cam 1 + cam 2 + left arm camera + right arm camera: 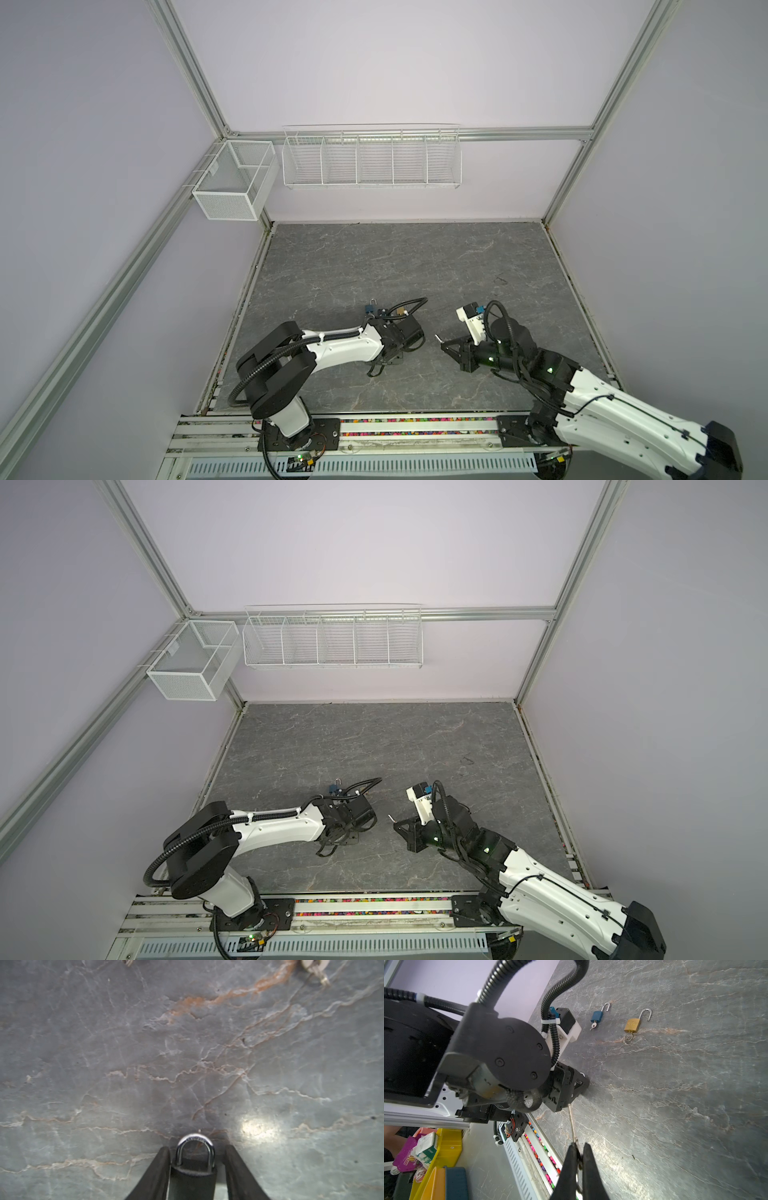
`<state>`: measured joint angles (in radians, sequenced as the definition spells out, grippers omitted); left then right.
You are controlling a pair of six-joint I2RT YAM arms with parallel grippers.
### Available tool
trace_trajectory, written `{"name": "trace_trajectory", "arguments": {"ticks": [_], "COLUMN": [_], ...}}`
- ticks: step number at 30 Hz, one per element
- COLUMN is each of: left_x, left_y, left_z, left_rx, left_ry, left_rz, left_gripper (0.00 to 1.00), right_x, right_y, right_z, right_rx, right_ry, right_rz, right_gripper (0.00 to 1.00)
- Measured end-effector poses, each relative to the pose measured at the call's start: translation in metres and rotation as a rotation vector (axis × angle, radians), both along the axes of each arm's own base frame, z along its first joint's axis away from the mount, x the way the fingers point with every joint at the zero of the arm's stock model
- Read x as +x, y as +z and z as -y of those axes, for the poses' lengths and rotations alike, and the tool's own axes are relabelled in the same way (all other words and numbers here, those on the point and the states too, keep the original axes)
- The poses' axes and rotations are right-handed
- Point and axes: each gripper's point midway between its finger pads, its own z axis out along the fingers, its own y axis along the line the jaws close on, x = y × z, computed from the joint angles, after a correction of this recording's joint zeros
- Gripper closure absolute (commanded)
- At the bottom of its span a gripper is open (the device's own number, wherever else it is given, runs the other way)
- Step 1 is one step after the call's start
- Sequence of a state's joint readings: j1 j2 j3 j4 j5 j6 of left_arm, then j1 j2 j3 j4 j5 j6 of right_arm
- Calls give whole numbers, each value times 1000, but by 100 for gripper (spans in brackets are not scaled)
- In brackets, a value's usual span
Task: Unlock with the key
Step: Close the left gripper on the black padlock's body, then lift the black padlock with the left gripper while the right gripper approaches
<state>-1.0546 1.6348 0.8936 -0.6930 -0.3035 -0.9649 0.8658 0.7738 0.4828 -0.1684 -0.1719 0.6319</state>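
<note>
1. Dark grey veined stone forms the tabletop (pixel 415 266), closed in by pale lilac walls; a white wire rack (pixel 372 160) and a mesh basket (pixel 232 183) hang on the walls behind it.
2. The left gripper (pixel 196 1148) points down at the near-left part of the tabletop. Its fingers stand apart on either side of a black padlock (pixel 192 1180).
3. In the left wrist view one finger (pixel 160 1167) lies against the padlock's body, while a narrow gap shows beside the other finger.
4. The padlock's silver shackle (pixel 195 1140) is closed, with both legs in the body, and reaches out level with the fingertips. In both top views the gripper hides this padlock.
5. The right gripper (pixel 579 1145) is clamped together on a key (pixel 572 1124). The key's thin blade sticks out past the fingertips towards the left gripper.
6. In a top view the key (pixel 438 337) hangs above the tabletop between the two arms, apart from the left gripper.
7. A blue padlock (pixel 597 1016) and a brass padlock (pixel 632 1024) lie side by side farther back on the tabletop. Each has its shackle swung open and a key in its base.
</note>
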Motion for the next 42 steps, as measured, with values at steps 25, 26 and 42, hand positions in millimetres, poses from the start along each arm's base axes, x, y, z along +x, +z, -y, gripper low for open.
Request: {"name": "trace_trajectory", "arguments": {"ticks": [25,26,42], "left_x": [-7,-7,20], "left_y": [1,2,117], "left_z": [-2,-3,8], "left_rx": [-24,-28,-328], "left_ry": [38,41,136], "left_rz": [8,10,267], "left_gripper": [81,83,100], "right_x": [1,2,2], "right_y": [-6,-6,8], "right_z": [-1,-1,-2], "right_rx": [-18,-19,-88], "right_ry": [-1,-3,-57], "right_rz": [-15,-14,16], "right_gripper": [93,93,93]}}
